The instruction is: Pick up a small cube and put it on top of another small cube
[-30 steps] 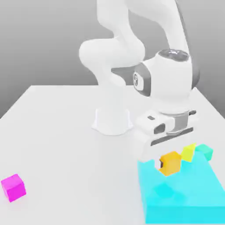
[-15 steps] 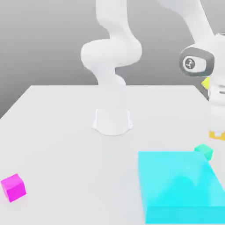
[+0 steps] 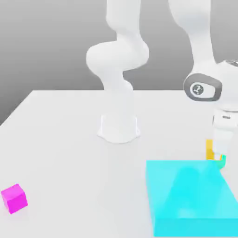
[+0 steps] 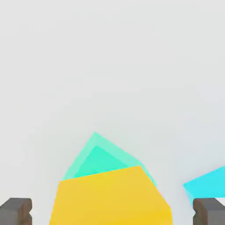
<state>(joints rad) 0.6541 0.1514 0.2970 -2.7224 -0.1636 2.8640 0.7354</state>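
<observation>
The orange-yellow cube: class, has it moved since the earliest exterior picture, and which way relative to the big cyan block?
Yes. The orange-yellow cube left the cyan block top; it now sits just beyond the block's far right corner.

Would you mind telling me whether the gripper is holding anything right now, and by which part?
Nothing is held: the gripper is open, its fingers standing clear of the orange-yellow cube, which sits over the teal-green cube.

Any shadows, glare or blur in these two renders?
Exterior view: flat, even light, no glare; the big flat cyan block carries soft darker patches. Hand view: the small orange-yellow cube and small teal-green cube look sharp-edged, the white table shadowless.
</observation>
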